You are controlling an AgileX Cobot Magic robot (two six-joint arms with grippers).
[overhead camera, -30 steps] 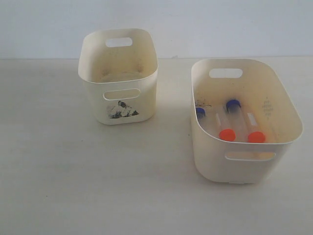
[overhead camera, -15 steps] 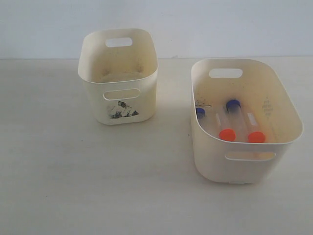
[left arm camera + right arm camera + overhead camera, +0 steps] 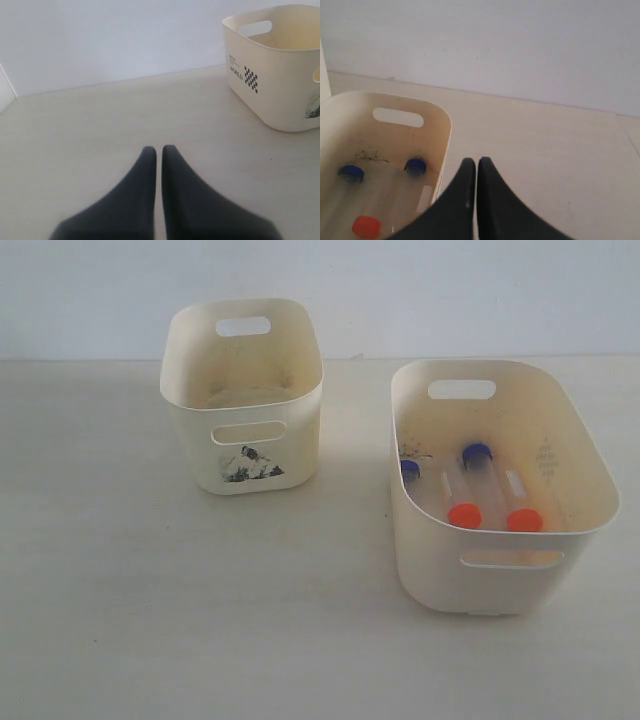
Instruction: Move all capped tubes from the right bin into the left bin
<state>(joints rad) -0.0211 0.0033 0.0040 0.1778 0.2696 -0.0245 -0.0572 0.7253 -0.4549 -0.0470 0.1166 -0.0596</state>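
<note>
A: Cream plastic, both bins. In the exterior view, where do the capped tubes point(image 3: 524, 520) sit?

B: All four lie on the floor of the right bin point(image 3: 430, 570). Two orange-red caps point(image 3: 464, 515) point toward its near wall and two blue caps point(image 3: 477, 452) sit deeper in. One blue cap is tucked against the side wall that faces the left bin point(image 3: 200, 455). The left bin stands well apart from the right bin and shows only its own stained floor, with no tube in it. No arm appears in this view.

A: And the left wrist view?

B: The left gripper point(image 3: 159, 150) hovers over the table point(image 3: 75, 130), jaws pressed nearly together, holding nothing. Only the left bin shows there, and the right bin is out of frame.

A: The right wrist view?

B: The right gripper point(image 3: 472, 162) hangs just outside the right bin's side wall, jaws drawn close with a thin slit between them, also empty. Two blue caps and one orange-red cap show inside the bin.

A: So, progress?

B: I judge none made: four tubes are left to carry over. The right gripper looks best placed to open and reach in first.
</note>
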